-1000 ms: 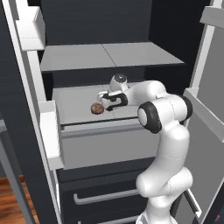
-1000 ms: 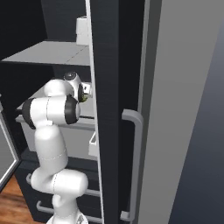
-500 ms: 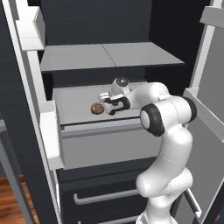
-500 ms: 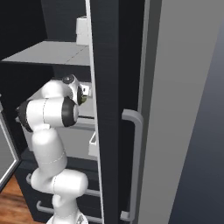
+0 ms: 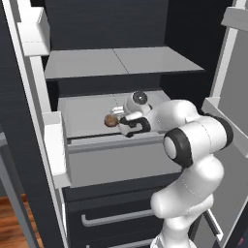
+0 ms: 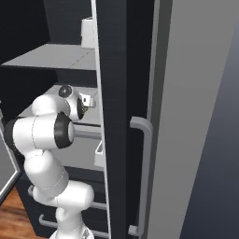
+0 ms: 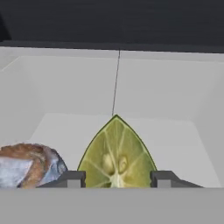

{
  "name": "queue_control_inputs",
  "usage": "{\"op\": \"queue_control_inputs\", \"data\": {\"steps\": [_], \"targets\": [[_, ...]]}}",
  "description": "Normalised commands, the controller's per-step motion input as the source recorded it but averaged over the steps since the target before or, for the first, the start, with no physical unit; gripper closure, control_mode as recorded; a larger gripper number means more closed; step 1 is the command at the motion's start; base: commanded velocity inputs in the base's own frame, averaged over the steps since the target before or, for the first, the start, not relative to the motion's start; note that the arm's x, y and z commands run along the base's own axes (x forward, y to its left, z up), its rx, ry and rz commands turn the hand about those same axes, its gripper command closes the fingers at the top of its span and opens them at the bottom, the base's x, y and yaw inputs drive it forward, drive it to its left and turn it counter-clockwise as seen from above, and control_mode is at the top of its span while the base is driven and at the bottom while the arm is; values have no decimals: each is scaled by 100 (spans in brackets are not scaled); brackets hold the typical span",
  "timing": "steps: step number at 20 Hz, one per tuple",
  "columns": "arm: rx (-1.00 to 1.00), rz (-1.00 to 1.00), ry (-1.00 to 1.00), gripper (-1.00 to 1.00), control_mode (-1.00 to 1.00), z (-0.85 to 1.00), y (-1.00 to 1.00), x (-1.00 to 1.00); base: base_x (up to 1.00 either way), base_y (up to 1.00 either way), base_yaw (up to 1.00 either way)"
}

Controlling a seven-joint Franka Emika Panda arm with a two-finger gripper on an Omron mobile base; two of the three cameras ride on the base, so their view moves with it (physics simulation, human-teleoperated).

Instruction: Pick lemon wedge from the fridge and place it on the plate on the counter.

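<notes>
Grasp made: the jaws hold the lemon wedge over the fridge's lower shelf.

The two-finger gripper point(image 7: 117, 179) sits at six o'clock in the hand view, a dark fingertip point(image 7: 72, 178) on either side of the small yellow-green, pointed lemon wedge point(image 7: 117, 157); the jaws stand part-way open, with the pads on the fruit. The wedge is in the gripper over the lower shelf point(image 7: 131, 92) in the tall dark fridge point(image 5: 104, 29), with a brown round lumpy item point(image 7: 28, 165) just beside it at nine o'clock. In the left base view the gripper point(image 5: 125, 122) is over that shelf point(image 5: 116, 160). Next, I'd judge: keep hold, draw back out over the shelf's front edge without nudging the brown lump, then head toward the plate.
</notes>
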Motion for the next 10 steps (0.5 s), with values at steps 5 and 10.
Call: {"op": "queue_control_inputs", "data": {"steps": [5,10], "targets": [[1,0,1,100,-100,61,0,-67,0,0,0],[4,0,5,100,-100,67,-2,-74,0,0,0]]}}
